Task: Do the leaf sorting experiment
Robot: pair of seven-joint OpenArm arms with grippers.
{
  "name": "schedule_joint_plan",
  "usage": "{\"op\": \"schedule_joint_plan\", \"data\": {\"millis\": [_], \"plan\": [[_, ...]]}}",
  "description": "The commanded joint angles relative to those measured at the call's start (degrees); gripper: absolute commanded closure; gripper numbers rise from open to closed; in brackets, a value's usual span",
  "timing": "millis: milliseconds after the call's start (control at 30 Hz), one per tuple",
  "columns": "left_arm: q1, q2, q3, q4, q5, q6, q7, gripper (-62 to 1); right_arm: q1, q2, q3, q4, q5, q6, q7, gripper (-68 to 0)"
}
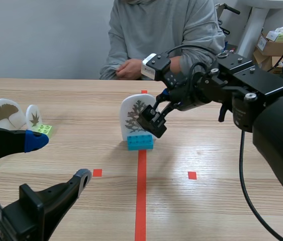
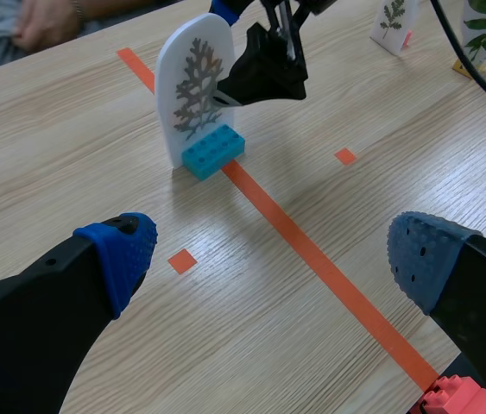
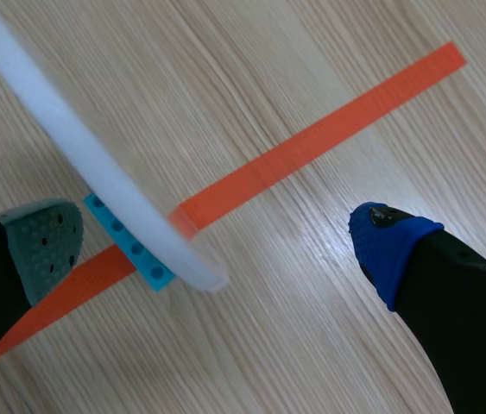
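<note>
**Right gripper point(image 1: 155, 114) straddling leaf card point(image 1: 133, 116), fingers spread**
Card stands upright in its blue brick base point(image 1: 140, 142) on the centre tape line point(image 1: 141, 191), unclamped, apparently placed for sorting pickup. Left gripper point(image 2: 273, 259): fingers wide apart, empty.

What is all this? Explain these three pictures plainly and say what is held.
Two black robot arms work at a light wooden table; a person in grey sits opposite. One camera looks out from between the arms; the other two ride on the wrists. A white round-topped card showing a brown branching leaf stands in a blue toy brick on the orange line. The right gripper is open, fingers either side of that card. The left gripper is open. Nothing is held.
</note>
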Motion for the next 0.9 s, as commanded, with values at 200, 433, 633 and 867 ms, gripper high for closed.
{"op": "schedule_joint_plan", "data": {"millis": [200, 433, 633, 867], "plan": [[0.0, 0.3, 0.0, 1.3, -0.6, 0.1, -0.8, -57.2, 1.3, -2.0, -1.2, -0.2, -0.1, 0.2, 1.5, -64.2], [0.0, 0.3, 0.0, 1.3, -0.6, 0.1, -0.8, -57.2, 1.3, -1.5, -1.2, -0.2, -0.1, 0.2, 2.3, -47.3], [0.0, 0.3, 0.0, 1.3, -0.6, 0.1, -0.8, -57.2, 1.1, -1.4, -1.2, -0.2, -0.1, 0.2, 2.3, -38.8], [0.0, 0.3, 0.0, 1.3, -0.6, 0.1, -0.8, -57.2, 1.2, -1.4, -1.2, -0.2, -0.1, 0.2, 1.5, -32.5]]}}
